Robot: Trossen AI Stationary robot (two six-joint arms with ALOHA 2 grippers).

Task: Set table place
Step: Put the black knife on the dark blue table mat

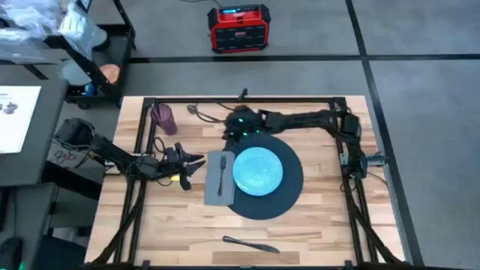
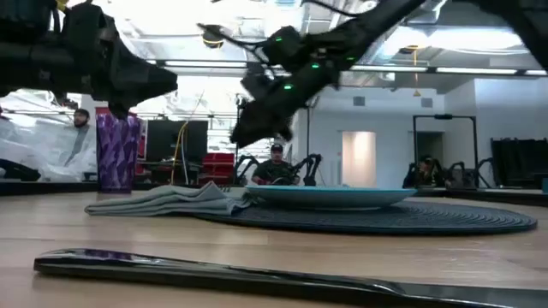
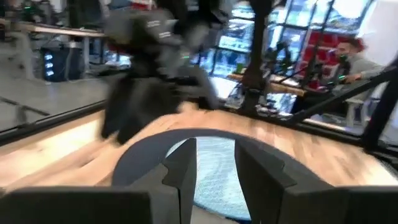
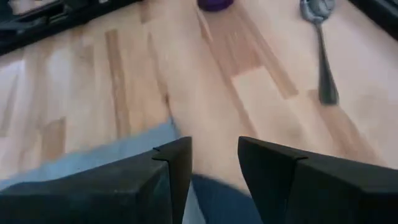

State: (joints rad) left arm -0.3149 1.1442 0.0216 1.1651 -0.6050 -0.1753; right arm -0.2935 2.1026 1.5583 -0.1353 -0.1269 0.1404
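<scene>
The place, a round dark mat (image 1: 289,196), lies flat on the wood table (image 1: 315,240) with a light blue plate (image 1: 257,170) on it. A grey napkin (image 1: 211,189) lies against the mat's left edge, and a fork (image 1: 222,177) rests on it. My left gripper (image 1: 193,166) hovers open just left of the napkin, nothing between its fingers (image 3: 214,180). My right gripper (image 1: 231,135) hangs open above the table beyond the napkin's far edge, also holding nothing (image 4: 214,165). A knife (image 1: 251,244) lies near the front edge and a spoon (image 4: 320,50) near the far rail.
A purple cup (image 1: 163,118) stands at the table's far left corner. A black rail frame (image 1: 139,142) runs along the table's edges. Bare wood lies between the mat and the knife (image 2: 214,274). People sit in the room behind the table.
</scene>
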